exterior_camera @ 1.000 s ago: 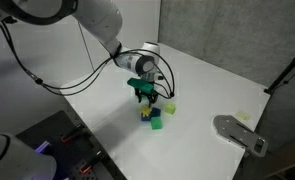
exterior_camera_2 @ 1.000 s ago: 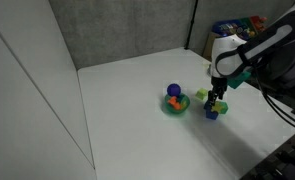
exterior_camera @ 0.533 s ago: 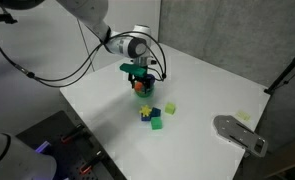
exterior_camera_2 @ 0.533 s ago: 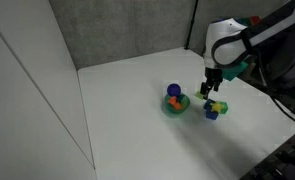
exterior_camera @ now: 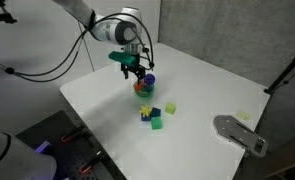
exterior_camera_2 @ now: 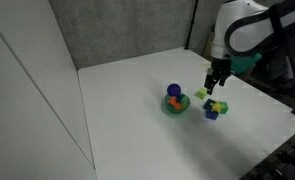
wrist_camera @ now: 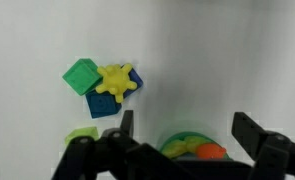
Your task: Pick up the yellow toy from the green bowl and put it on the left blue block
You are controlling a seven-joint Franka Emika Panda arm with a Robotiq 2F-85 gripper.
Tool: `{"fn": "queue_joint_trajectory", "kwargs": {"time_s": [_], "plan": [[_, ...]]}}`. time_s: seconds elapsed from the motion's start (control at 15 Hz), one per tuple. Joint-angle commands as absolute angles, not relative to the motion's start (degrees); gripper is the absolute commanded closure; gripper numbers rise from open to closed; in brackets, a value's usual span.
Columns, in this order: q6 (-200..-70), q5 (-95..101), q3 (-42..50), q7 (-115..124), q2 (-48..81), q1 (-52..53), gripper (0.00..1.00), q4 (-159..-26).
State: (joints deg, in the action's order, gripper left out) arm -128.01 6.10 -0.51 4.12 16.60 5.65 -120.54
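Observation:
The yellow toy (wrist_camera: 115, 81) lies on top of a dark blue block (wrist_camera: 104, 103), beside a green cube (wrist_camera: 82, 76). In both exterior views the toy (exterior_camera: 144, 112) (exterior_camera_2: 221, 103) shows as a yellow spot on the cube cluster. My gripper (wrist_camera: 187, 128) is open and empty, with its jaws wide apart. It hangs to the side of the green bowl (wrist_camera: 180, 137), well clear of the blocks. In both exterior views the gripper (exterior_camera: 135, 70) (exterior_camera_2: 216, 82) is raised above the table.
The bowl holds a red-orange toy (wrist_camera: 209, 152) and yellow-green pieces. A blue ball-like toy (exterior_camera_2: 173, 91) sits at its rim. A pale yellow-green cube (wrist_camera: 84, 133) (exterior_camera_2: 200, 94) lies apart from the cluster. A grey device (exterior_camera: 242, 135) lies near a table corner.
My gripper has lifted away from the cube cluster and moved up and a little to the side. The yellow toy stays on the blue block.

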Motion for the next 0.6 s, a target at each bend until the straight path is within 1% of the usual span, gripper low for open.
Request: {"fn": "queue_joint_trajectory", "kwargs": {"time_s": [0.0, 0.27, 0.53], "plan": [[-125.4, 3.8, -1.6, 4.5, 7.5, 4.9, 0.0, -125.7], [-120.7, 2.1, -1.7, 5.6, 0.9, 4.8, 0.0, -125.5], [-114.8, 2.0, -1.9, 7.3, -2.4, 4.8, 0.0, -122.7]]}}
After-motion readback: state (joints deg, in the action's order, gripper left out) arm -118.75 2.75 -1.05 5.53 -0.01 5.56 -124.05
